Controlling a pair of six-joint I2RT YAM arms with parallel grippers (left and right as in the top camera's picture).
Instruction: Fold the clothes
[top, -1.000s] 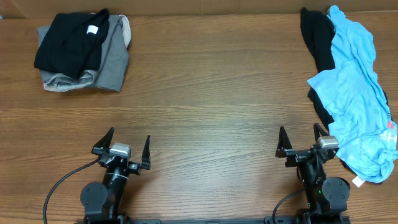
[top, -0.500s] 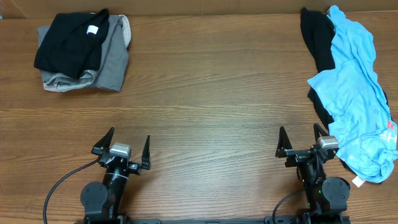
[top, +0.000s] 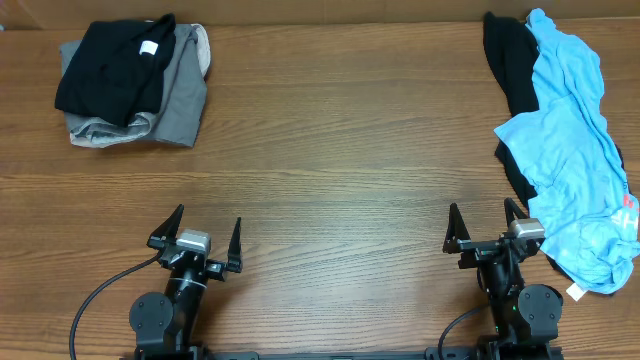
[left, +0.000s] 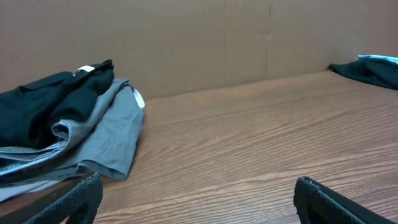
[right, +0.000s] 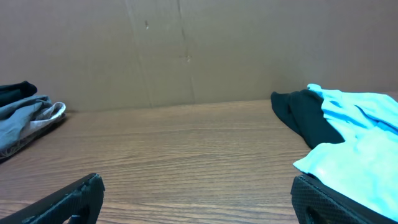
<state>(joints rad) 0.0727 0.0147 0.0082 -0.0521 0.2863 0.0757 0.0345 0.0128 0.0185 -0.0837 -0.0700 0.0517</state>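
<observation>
We watch both pairs of jaws spread, holding nothing.
Black T-shirt (top: 105, 70) tops the grey pile (top: 180, 110) (blue heap (top: 570, 150) opposite) on the counter (top: 340, 170).

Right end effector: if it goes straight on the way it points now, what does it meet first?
Probably the wall behind the table; between the fingers of the right end effector table and wall show ahead. Depth is unclear.
</observation>
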